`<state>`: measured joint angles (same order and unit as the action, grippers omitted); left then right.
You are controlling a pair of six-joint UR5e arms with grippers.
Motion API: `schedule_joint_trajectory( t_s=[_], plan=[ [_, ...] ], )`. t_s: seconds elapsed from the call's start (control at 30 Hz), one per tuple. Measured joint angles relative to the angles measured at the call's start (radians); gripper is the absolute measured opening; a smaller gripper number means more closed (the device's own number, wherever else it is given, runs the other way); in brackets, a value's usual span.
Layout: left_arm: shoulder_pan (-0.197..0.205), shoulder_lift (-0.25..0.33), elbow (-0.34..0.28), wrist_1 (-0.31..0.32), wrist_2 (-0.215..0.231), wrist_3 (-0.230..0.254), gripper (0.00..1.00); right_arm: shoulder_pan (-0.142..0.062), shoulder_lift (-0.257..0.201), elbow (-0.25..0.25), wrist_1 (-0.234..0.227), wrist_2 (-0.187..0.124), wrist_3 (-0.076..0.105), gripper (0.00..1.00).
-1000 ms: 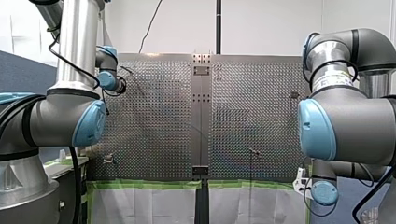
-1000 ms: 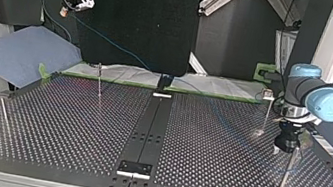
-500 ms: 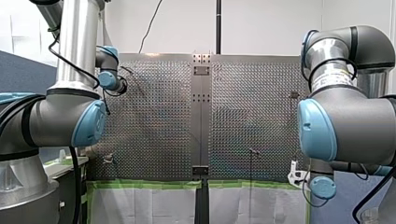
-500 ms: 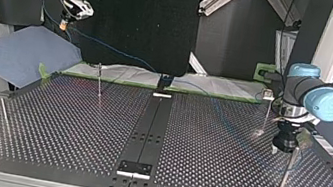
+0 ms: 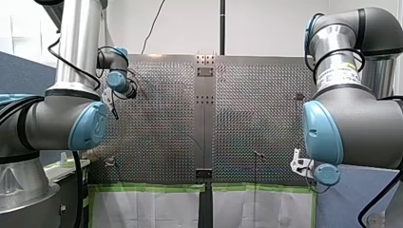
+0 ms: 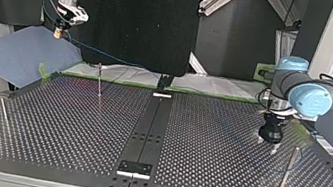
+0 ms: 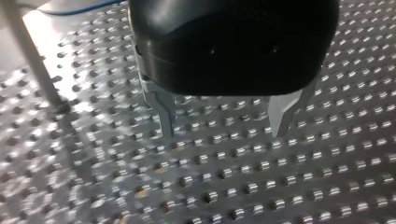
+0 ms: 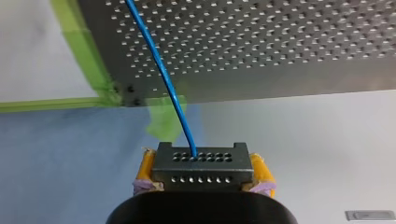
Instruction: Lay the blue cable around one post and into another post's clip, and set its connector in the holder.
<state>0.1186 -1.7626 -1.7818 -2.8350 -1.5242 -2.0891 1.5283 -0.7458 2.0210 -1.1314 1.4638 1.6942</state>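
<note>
Right wrist view shows my right gripper (image 8: 203, 169) clamping the black connector (image 8: 203, 174) between its yellow pads (image 8: 146, 167), with the blue cable (image 8: 159, 70) running ahead from there, while my left gripper (image 7: 224, 133) is spread wide, holding nothing.

Room's pretty plain tbh. In the front view the far side is a bare white wall (image 5: 271, 28) with a black pole (image 5: 222, 23) running up the middle, and a blue-grey partition (image 5: 19, 71) stands off to the left. The perforated table (image 5: 157, 123) is shiny metal and catches the light in patches, with green tape (image 5: 147, 187) along its near edge and white sheeting (image 5: 147, 209) hanging below. The top view has a big black panel (image 6: 141, 13) behind the table, aluminium framing (image 6: 222, 0) to its right, and a blue-grey mat (image 6: 19, 52) at the left.
</note>
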Motion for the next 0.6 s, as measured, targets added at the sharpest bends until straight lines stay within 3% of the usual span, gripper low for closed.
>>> schedule_joint_trajectory(
  t_s=[0.3,0.6],
  plan=[
    [-0.059,0.026,-0.064,-0.027,-0.023,0.049,1.00,0.002,-0.064,-0.021,0.027,-0.009,0.002,0.00],
    [-0.053,0.079,-0.124,-0.025,-0.043,0.031,1.00,0.009,-0.071,-0.023,0.036,-0.011,0.010,0.00]
  ],
)
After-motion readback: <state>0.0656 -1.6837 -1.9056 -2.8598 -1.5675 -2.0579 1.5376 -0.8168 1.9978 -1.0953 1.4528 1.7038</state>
